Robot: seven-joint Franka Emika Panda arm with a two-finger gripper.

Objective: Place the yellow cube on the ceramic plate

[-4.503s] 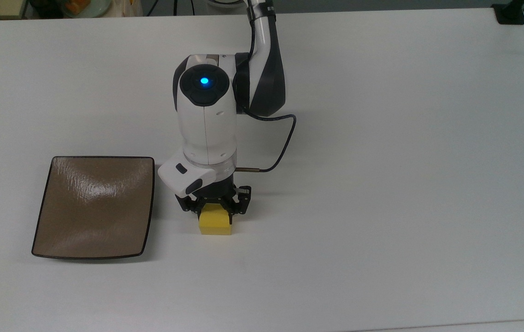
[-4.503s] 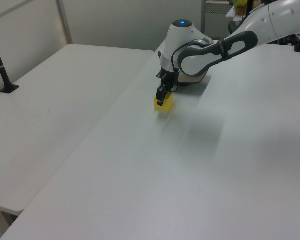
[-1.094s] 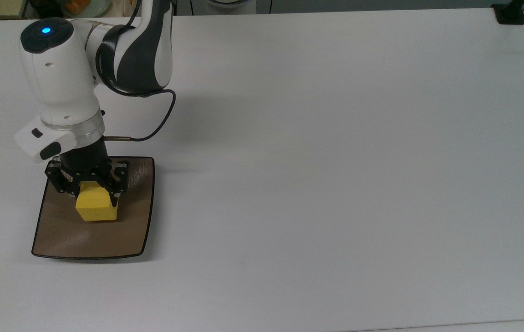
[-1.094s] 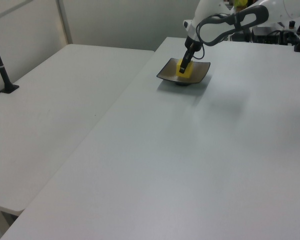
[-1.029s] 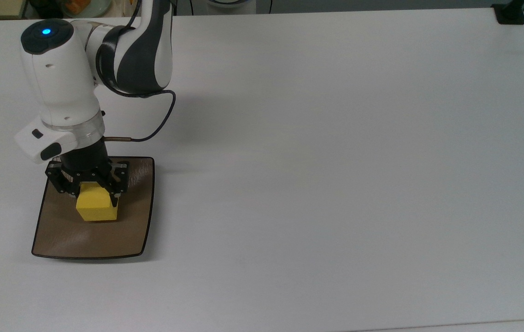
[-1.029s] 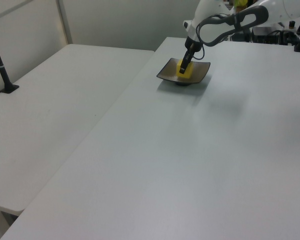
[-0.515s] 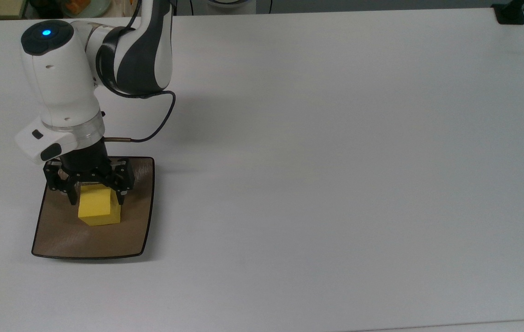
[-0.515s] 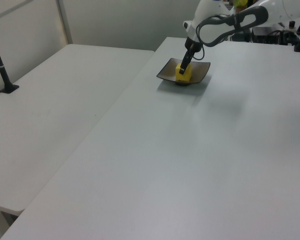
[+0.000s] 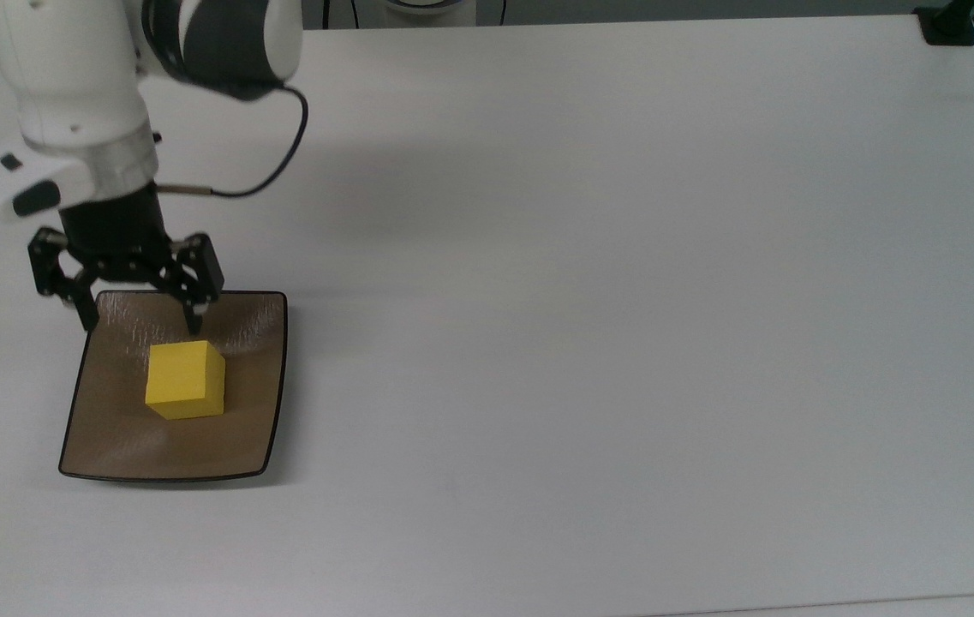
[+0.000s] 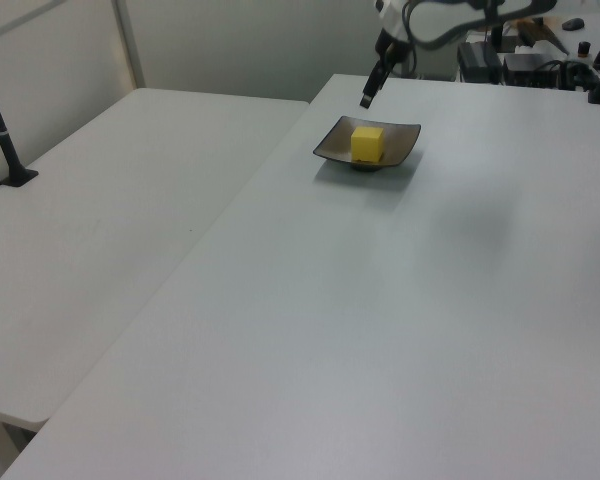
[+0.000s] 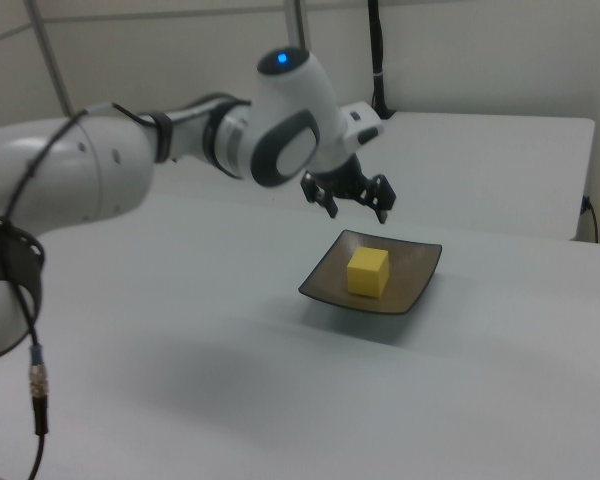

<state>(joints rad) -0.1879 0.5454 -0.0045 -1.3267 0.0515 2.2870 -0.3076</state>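
The yellow cube [image 9: 185, 380] [image 10: 367, 143] [image 11: 367, 272] rests near the middle of the brown ceramic plate [image 9: 114, 441] [image 10: 404, 139] [image 11: 416, 275], free of any grip. My gripper [image 9: 142, 325] [image 10: 366, 100] [image 11: 356, 209] hangs open in the air above the plate's far edge, its two black fingers spread wide with nothing between them. In the top view the gripper sits just above the cube; in the right view it floats clearly higher than the cube.
The plate lies on a wide white table [image 9: 624, 300]. A black cable [image 9: 272, 171] loops from the wrist. A black post base [image 9: 949, 26] stands at the top view's far right corner. A second white table [image 10: 110, 210] adjoins in the left view.
The gripper carried the cube from the table onto the plate, opened around it, then rose and drew back toward the plate's far edge, leaving the cube resting there.
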